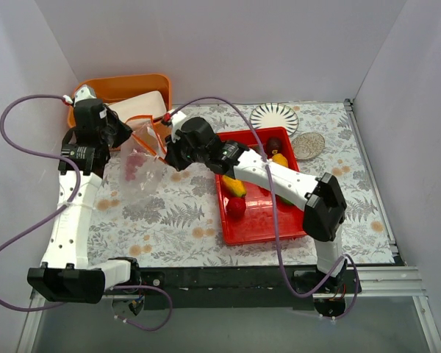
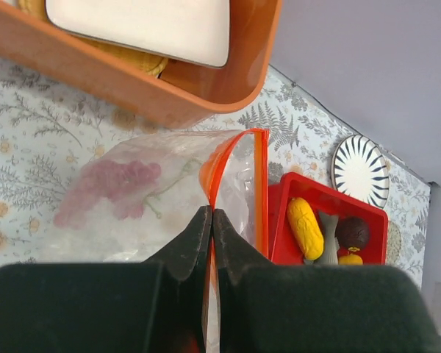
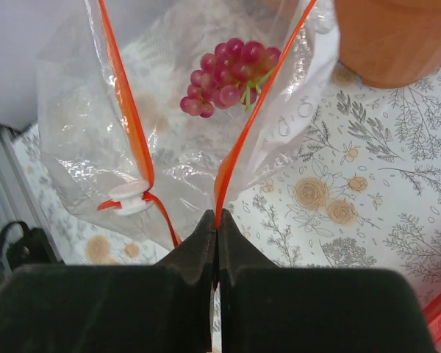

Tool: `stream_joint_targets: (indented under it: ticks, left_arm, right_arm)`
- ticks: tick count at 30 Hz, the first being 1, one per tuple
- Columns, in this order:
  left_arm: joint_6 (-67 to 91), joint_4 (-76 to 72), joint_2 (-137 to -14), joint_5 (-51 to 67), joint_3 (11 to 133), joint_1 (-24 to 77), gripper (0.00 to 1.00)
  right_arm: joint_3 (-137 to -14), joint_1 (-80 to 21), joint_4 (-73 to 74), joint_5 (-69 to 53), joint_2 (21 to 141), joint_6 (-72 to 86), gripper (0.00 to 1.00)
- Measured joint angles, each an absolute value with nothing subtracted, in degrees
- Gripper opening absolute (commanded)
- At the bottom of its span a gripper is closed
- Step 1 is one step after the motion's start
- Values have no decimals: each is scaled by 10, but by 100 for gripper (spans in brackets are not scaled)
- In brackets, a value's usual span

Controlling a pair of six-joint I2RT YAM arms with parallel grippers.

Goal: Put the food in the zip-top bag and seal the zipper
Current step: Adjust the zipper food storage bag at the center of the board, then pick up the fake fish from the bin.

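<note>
The left gripper [image 2: 212,215] and the right gripper [image 3: 217,219] are both pressed together on the zip-top bag [image 3: 95,147]. Each pinches one side of the orange zipper [image 3: 128,125] at its mouth. The mouth gapes just ahead of the right gripper, and the grapes [image 3: 231,70] lie deeper inside. The corn [image 2: 305,226] and other pieces wait in the red tray [image 2: 281,248], to the right of the left gripper. Filling looks barely begun. Next, one gripper probably has to let go and fetch a piece while the other keeps the mouth up.

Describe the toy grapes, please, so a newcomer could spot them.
Left of the red tray is a clear zip-top bag with an orange-red zipper. The grapes are the purple cluster inside it; the other toy foods sit in the tray.
</note>
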State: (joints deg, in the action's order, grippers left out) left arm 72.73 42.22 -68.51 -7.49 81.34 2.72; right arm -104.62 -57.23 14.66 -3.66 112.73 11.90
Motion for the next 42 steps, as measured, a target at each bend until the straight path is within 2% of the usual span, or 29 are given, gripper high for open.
stream_joint_targets:
  ticks: [4, 7, 8, 9, 11, 12, 13, 15, 16, 18, 19, 21, 22, 23, 29, 35, 42]
  left_arm:
    - [705, 430, -719, -49, 839, 27, 0]
    - [695, 426, -752, -14, 793, 27, 0]
    - [693, 427, -759, -3, 766, 27, 0]
    - [690, 429, -766, 9, 740, 27, 0]
    - [685, 435, -775, 29, 712, 27, 0]
    - [682, 437, -776, 41, 705, 27, 0]
    - [678, 438, -776, 53, 703, 27, 0]
    - [671, 430, -775, 69, 704, 27, 0]
    - [668, 427, -775, 76, 706, 26, 0]
    - [663, 421, -776, 94, 710, 25, 0]
    - [662, 416, -776, 107, 713, 24, 0]
    - [660, 411, -778, 130, 722, 23, 0]
    - [658, 406, -780, 145, 730, 23, 0]
    - [658, 401, -783, 159, 739, 23, 0]
    - [654, 381, -794, 204, 756, 29, 0]
    - [661, 368, -794, 221, 727, 44, 0]
    - [671, 357, -792, 232, 697, 67, 0]
  right_arm:
    - [-973, -565, 85, -6, 1086, 205, 1]
    - [-899, -542, 56, -24, 1083, 275, 1]
    - [-882, -533, 59, -32, 1092, 293, 4]
    - [-873, -524, 68, -37, 1105, 307, 13]
    - [-861, -510, 82, -45, 1132, 330, 21]
    - [-854, -505, 87, -46, 1138, 338, 29]
    - [-839, -502, 91, -46, 1139, 342, 43]
    - [-805, -501, 92, -41, 1123, 346, 46]
    - [-787, -502, 93, -35, 1108, 345, 52]
    - [-756, -503, 97, -20, 1070, 342, 57]
    - [-743, -504, 100, -8, 1039, 336, 67]
    - [-733, -504, 101, 13, 988, 326, 78]
    - [-732, -503, 102, 26, 959, 321, 92]
    - [-732, -502, 101, 42, 931, 315, 98]
    - [-726, -461, 110, 103, 825, 286, 98]
    - [-657, -376, 172, 125, 824, 285, 98]
    - [-621, -312, 216, 93, 836, 278, 97]
